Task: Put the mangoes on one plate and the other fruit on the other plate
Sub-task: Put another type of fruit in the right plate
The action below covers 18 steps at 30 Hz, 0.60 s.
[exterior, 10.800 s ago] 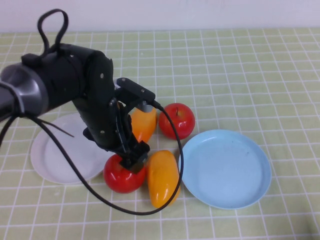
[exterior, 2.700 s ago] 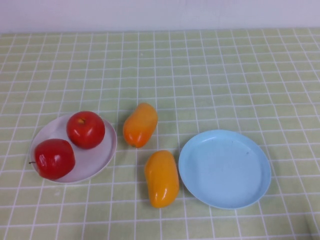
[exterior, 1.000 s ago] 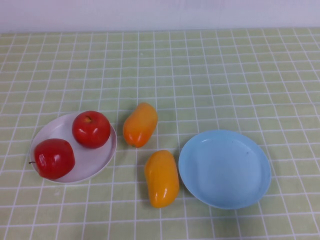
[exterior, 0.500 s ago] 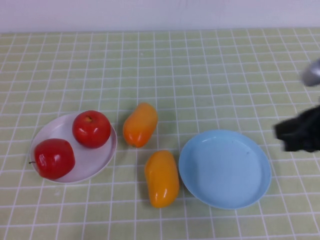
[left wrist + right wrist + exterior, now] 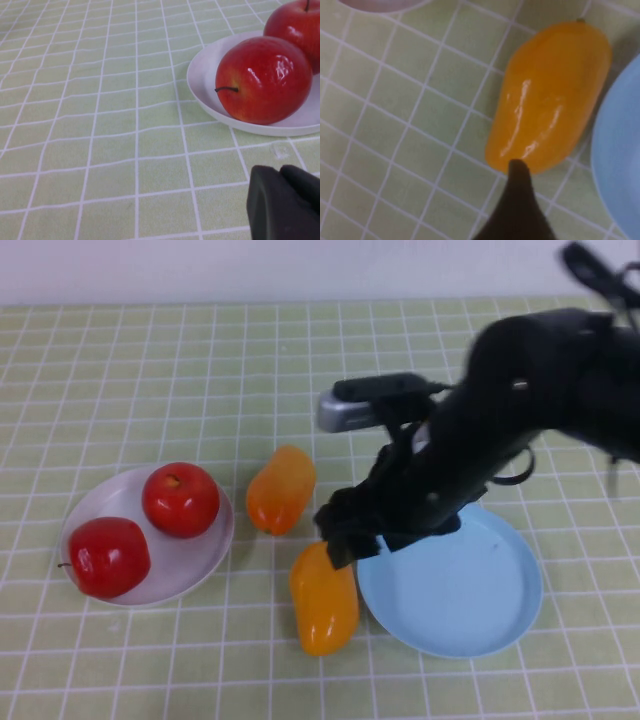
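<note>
- On the tabletop [image 5: 420,340], covered with a green checked cloth, the white plate [image 5: 205,545] is sitting toward the robot's left and is carrying both red apples.
- One apple [image 5: 181,499] is resting at the far side of that plate; the other apple [image 5: 109,556] is lying at the plate's near left rim, stem pointing outward.
- Just right of the white plate, the far mango [image 5: 280,489] is lying on the cloth, on neither plate.
- Nearer the robot, the near mango [image 5: 324,602] is lying on the cloth, its right flank close against the rim of the light blue plate [image 5: 470,610], which is holding no fruit.
- Reaching in from the right, the right arm is leaning over the far left part of the blue plate, with the right hand [image 5: 342,538] hanging directly above the far end of the near mango.
- Seen in the right wrist view, a single dark fingertip [image 5: 518,172] is overlapping the edge of the near mango; whether this hand is spread or pressed together cannot be told, and no grip on the fruit is showing.
- Out of the high view, the left hand [image 5: 284,202] is hovering low over the cloth just beside the white plate, its fingers pressed together on nothing.
</note>
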Tool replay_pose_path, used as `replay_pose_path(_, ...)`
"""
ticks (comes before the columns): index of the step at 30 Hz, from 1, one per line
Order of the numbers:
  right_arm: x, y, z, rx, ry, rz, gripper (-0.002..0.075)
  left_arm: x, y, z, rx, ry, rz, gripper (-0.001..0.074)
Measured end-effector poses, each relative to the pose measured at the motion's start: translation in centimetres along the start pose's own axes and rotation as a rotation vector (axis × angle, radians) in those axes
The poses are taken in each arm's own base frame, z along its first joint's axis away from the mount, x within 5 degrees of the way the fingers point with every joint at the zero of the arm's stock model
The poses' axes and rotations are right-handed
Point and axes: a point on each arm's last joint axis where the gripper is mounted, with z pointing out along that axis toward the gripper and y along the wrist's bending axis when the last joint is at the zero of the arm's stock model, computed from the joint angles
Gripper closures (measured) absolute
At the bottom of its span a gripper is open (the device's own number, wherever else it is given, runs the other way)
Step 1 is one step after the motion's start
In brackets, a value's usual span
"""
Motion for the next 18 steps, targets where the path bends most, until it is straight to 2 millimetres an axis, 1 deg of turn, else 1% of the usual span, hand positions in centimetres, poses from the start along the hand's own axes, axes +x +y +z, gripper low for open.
replay_pose_path(1, -0.3, 0.3, 0.6, 0.018, 0.026, 0.023, 0.0254, 0.0, 0.0, 0.0, 0.0, 0.0, 0.0, 0.0731)
replay_pose_path(3, -0.6, 1.0, 1.7, 0.044, 0.061, 0.054, 0.023, 0.0, 0.0, 0.0, 0.0, 0.0, 0.0, 0.0731)
replay_pose_path(9, -1.3, 2.5, 4.6, 0.068, 0.103, 0.104, 0.0213, 0.0, 0.0, 0.0, 0.0, 0.0, 0.0, 0.0731)
replay_pose_path(15, -2.0, 2.5, 7.7, 0.098, 0.136, 0.113, 0.0209, 0.0, 0.0, 0.0, 0.0, 0.0, 0.0, 0.0731)
replay_pose_path(18, -2.3, 2.5, 9.0, 0.108, 0.151, 0.109, 0.0209, 0.0, 0.0, 0.0, 0.0, 0.0, 0.0, 0.0731)
